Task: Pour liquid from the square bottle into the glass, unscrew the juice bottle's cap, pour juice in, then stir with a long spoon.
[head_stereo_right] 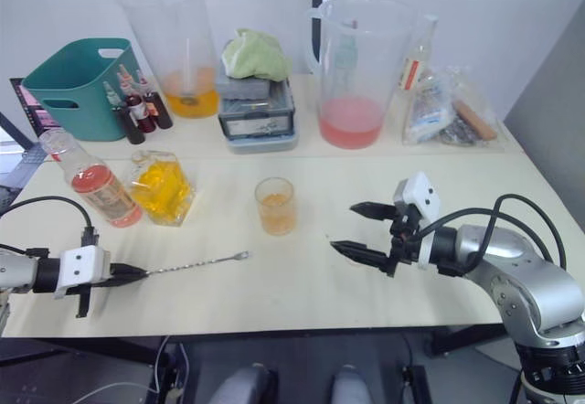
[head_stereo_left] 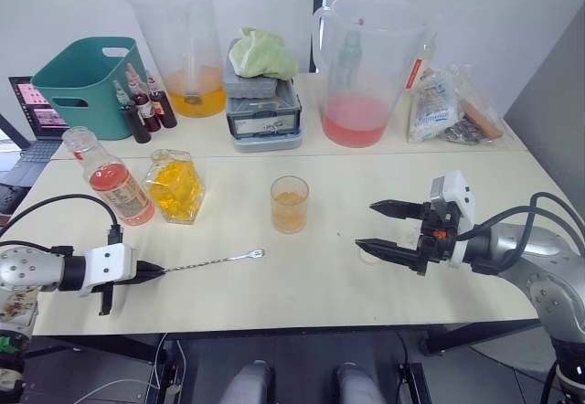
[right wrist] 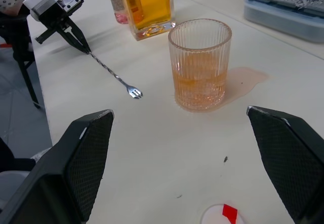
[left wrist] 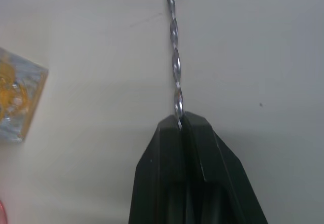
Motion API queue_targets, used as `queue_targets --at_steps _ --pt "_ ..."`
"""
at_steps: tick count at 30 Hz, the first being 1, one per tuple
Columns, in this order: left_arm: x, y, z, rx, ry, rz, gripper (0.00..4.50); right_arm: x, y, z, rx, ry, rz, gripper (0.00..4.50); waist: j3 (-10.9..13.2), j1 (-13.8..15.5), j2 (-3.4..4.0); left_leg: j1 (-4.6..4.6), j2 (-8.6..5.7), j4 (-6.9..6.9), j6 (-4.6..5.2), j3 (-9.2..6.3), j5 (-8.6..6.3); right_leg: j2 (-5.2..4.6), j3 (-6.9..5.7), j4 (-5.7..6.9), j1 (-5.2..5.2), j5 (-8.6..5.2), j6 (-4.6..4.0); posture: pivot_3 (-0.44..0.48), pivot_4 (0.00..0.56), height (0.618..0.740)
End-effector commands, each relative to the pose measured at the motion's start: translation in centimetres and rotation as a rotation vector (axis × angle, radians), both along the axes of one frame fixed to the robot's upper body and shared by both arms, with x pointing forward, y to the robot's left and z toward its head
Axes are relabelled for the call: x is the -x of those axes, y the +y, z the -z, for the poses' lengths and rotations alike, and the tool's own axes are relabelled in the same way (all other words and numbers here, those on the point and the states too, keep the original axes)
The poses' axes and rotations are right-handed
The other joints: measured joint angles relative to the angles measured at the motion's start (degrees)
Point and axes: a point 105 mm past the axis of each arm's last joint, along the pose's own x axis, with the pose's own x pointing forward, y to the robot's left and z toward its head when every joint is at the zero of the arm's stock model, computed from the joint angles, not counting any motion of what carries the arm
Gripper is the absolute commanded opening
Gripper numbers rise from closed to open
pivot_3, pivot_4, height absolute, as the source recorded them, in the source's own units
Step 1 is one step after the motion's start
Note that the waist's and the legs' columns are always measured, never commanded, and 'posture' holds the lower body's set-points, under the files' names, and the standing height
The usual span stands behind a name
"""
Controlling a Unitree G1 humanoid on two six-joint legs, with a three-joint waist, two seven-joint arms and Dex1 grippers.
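Left gripper (head_stereo_left: 151, 273) at the table's (head_stereo_left: 302, 290) near edge, fingers pinched tight on the long spoon's (head_stereo_left: 210, 261) handle end, spoon lying flat pointing toward the glass (head_stereo_left: 289, 204), right gripper (head_stereo_left: 384, 228) spread wide and empty, cap (right wrist: 223, 215) on the table below it, square bottle (head_stereo_left: 175, 186) just beside the juice bottle (head_stereo_left: 108, 175).

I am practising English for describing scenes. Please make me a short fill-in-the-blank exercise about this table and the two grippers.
1. The left gripper is shut on the long ____.
2. The right gripper has its jaws ____ and holds nothing.
3. The glass contains ____ liquid.
4. The white cap lies on the ____, off the juice bottle.

Missing words: spoon; open; orange; table
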Motion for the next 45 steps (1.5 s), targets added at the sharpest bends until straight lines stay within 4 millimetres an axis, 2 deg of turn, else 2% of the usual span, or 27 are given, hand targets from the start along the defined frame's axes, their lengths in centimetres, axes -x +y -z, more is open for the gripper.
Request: queue_targets --at_steps 1,3,8,13,19,23,27,32,34,36,41,45 --pt "0.6 0.1 1.4 -0.013 0.08 0.005 0.53 0.3 0.0 -1.1 -0.008 -0.041 0.007 4.5 0.0 -0.1 0.04 0.01 0.0 -0.01 0.0 0.02 0.0 0.0 0.0 0.0 0.0 0.0 0.0 0.0 0.15 0.74" --pt "0.7 -0.1 0.7 0.064 0.127 0.003 0.91 0.2 0.0 -1.1 -0.008 -0.041 0.011 4.5 0.0 -0.2 0.04 0.06 0.02 0.0 0.0 0.02 0.0 0.02 -0.01 0.01 0.04 0.0 0.0 0.0 0.15 0.74" --pt "0.2 -1.0 -2.2 0.214 0.268 -0.041 2.6 0.0 0.3 -1.2 -0.012 -0.041 0.014 4.5 0.0 -0.7 -0.02 0.03 0.04 0.07 0.01 0.04 0.0 0.11 -0.06 0.06 0.04 0.0 0.01 0.0 0.15 0.74" --pt "-0.3 -1.6 -1.8 0.175 0.288 -0.078 2.6 0.0 0.4 -1.4 -0.017 -0.045 0.017 4.5 0.0 -1.2 -0.05 0.03 0.08 0.08 0.01 0.02 0.0 0.18 -0.08 0.07 0.04 0.0 0.01 0.0 0.15 0.74" --pt "0.3 -0.3 1.3 0.025 0.345 -0.116 2.6 0.3 0.2 -1.8 -0.016 -0.05 0.029 4.5 0.0 -1.3 -0.04 0.01 0.12 0.07 0.02 0.03 0.0 0.21 -0.05 0.08 -0.05 0.0 0.0 0.0 0.15 0.74" --pt "0.5 0.4 2.1 -0.051 0.347 -0.101 1.5 0.3 0.1 -2.1 -0.02 -0.055 0.037 4.5 0.0 -1.3 0.01 0.13 0.12 0.06 0.02 0.03 0.0 0.21 -0.03 0.06 0.06 0.0 -0.01 0.0 0.15 0.74" --pt "0.5 0.7 2.3 -0.071 0.343 -0.089 0.13 0.4 0.2 -2.1 -0.022 -0.055 0.039 4.5 -0.1 -1.4 0.22 0.31 0.13 0.02 0.02 0.05 -0.01 0.22 -0.02 0.05 0.21 0.0 -0.01 0.0 0.15 0.74" --pt "0.4 0.2 2.1 -0.058 0.337 -0.05 0.06 0.4 0.4 -2.2 -0.026 -0.055 0.039 4.5 -0.2 -1.5 0.29 0.46 0.16 0.0 0.1 0.2 -0.05 0.22 0.0 0.06 0.28 0.0 -0.01 0.0 0.15 0.74" --pt "0.4 -0.5 1.6 -0.015 0.325 -0.009 0.06 0.3 0.3 -2.1 -0.027 -0.053 0.04 4.5 -0.2 -1.5 0.29 0.47 0.18 0.0 0.12 0.24 -0.06 0.22 0.01 0.06 0.27 0.0 -0.01 0.0 0.15 0.74" --pt "0.6 -2.6 -0.6 0.13 0.327 0.059 0.06 0.2 0.3 -1.9 -0.025 -0.046 0.045 4.5 -0.2 -1.6 0.29 0.47 0.19 0.0 0.16 0.31 -0.09 0.22 0.03 0.07 0.25 0.0 -0.01 0.0 0.15 0.74" --pt "2.1 -6.3 -4.7 0.364 0.39 0.158 0.06 0.0 -0.2 -1.3 -0.016 -0.026 0.063 4.5 0.0 -1.4 0.06 0.1 0.25 0.11 0.25 0.39 -0.14 0.18 0.06 0.08 -0.02 0.0 0.0 0.0 0.15 0.74" --pt "3.0 -8.6 -6.2 0.466 0.414 0.181 0.06 -0.1 -0.6 -0.8 -0.014 -0.003 0.073 4.5 0.0 -1.3 0.03 -0.13 0.18 0.15 0.23 0.43 -0.13 0.09 0.1 0.12 -0.28 0.02 0.01 0.0 0.15 0.74"
